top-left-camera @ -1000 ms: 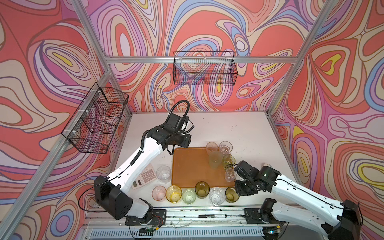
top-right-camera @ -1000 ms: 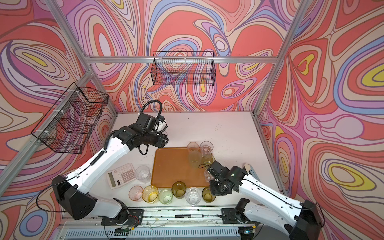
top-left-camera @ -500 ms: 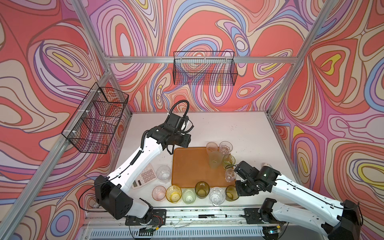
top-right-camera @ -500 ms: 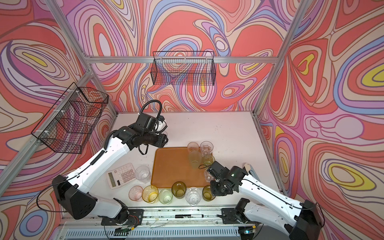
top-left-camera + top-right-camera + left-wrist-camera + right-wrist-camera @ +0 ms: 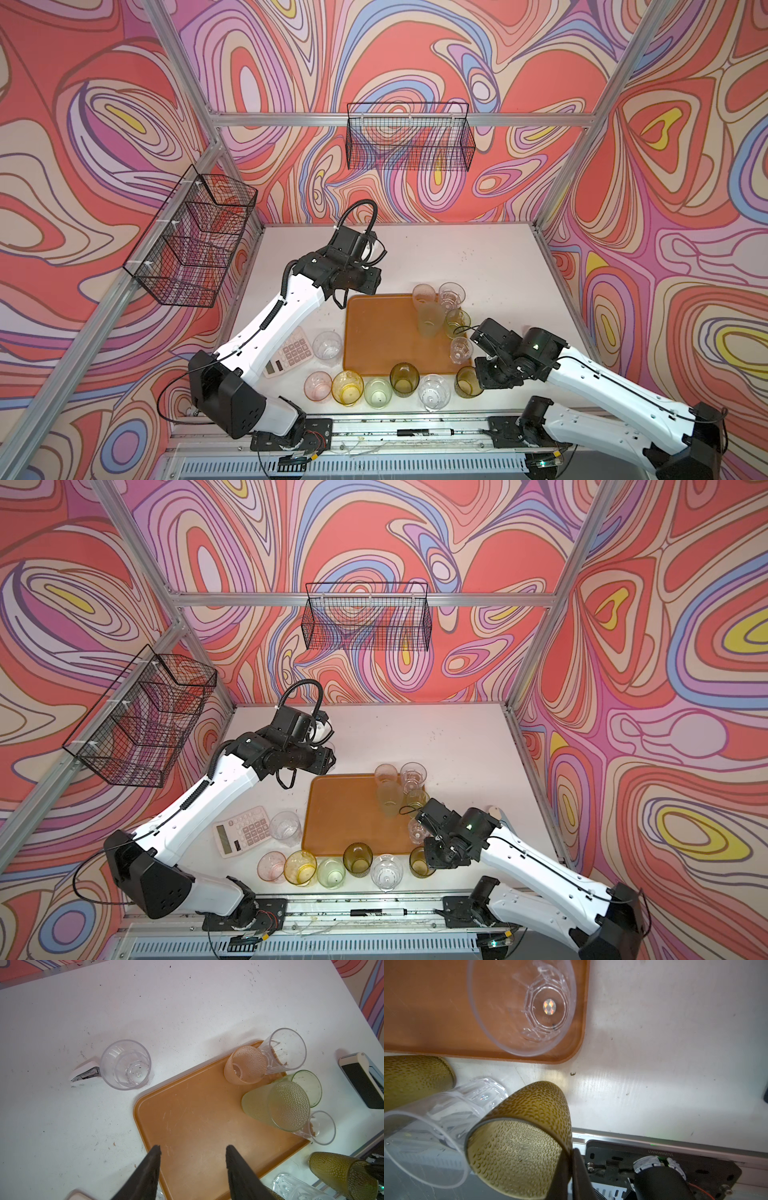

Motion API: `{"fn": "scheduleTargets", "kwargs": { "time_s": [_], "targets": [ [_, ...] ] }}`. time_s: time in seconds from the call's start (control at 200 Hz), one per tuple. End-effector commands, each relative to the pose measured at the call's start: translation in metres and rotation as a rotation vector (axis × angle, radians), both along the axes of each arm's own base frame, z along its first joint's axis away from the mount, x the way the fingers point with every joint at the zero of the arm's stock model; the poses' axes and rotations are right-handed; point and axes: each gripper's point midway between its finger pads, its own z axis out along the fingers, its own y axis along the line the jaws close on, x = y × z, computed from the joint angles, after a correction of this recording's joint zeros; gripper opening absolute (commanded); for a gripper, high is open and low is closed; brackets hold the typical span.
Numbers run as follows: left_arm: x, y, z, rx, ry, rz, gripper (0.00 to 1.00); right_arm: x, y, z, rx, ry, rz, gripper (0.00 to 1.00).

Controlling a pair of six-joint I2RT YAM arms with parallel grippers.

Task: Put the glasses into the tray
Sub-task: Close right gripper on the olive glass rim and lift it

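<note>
The orange-brown tray (image 5: pixel 378 332) (image 5: pixel 345 812) lies mid-table. Several glasses stand along its right side, among them a tall frosted green one (image 5: pixel 430 320) and a small clear one (image 5: pixel 525 1007). Along the tray's front runs a row of glasses, from pink (image 5: pixel 318 385) to a dark olive one (image 5: pixel 467 382) (image 5: pixel 517 1147) at the right end. My right gripper (image 5: pixel 572 1167) is shut on that olive glass's rim, one finger inside and one outside. My left gripper (image 5: pixel 193 1148) hangs open and empty over the tray's far left corner (image 5: pixel 145 1105). Two clear glasses (image 5: pixel 125 1065) (image 5: pixel 328 347) stand off the tray.
A calculator (image 5: pixel 286 353) lies left of the tray. A small white stapler-like tool (image 5: pixel 84 1074) touches the far clear glass. A white-and-black device (image 5: pixel 363 1080) lies right of the tray. Wire baskets (image 5: pixel 409 137) (image 5: pixel 191 237) hang on the walls. The front rail (image 5: pixel 399 432) runs close in front of the row.
The right gripper's jaws have closed onto the olive glass's rim, with hardly any shift of the arm. The left arm has not moved.
</note>
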Motion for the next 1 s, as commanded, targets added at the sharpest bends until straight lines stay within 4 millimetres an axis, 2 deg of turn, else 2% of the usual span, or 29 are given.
{"fn": "scheduleTargets", "kwargs": {
  "time_s": [0.0,0.351,0.616,0.866,0.997],
  "targets": [
    [0.001,0.001,-0.002,-0.006,0.010,-0.002,0.55,0.006,-0.004,0.015,-0.017,-0.042,-0.022,0.00],
    [-0.002,0.000,0.001,-0.016,0.010,-0.018,0.57,0.030,0.005,0.062,-0.036,-0.118,-0.015,0.00],
    [-0.004,-0.002,0.004,-0.036,0.009,-0.034,0.64,0.046,0.015,0.086,-0.049,-0.158,0.023,0.00],
    [-0.006,-0.004,0.007,-0.051,0.013,-0.046,0.81,0.063,0.037,0.091,-0.029,-0.172,0.072,0.00],
    [-0.005,-0.003,0.010,-0.054,0.006,-0.043,0.86,0.069,0.047,0.091,-0.013,-0.178,0.095,0.00]
  ]
}}
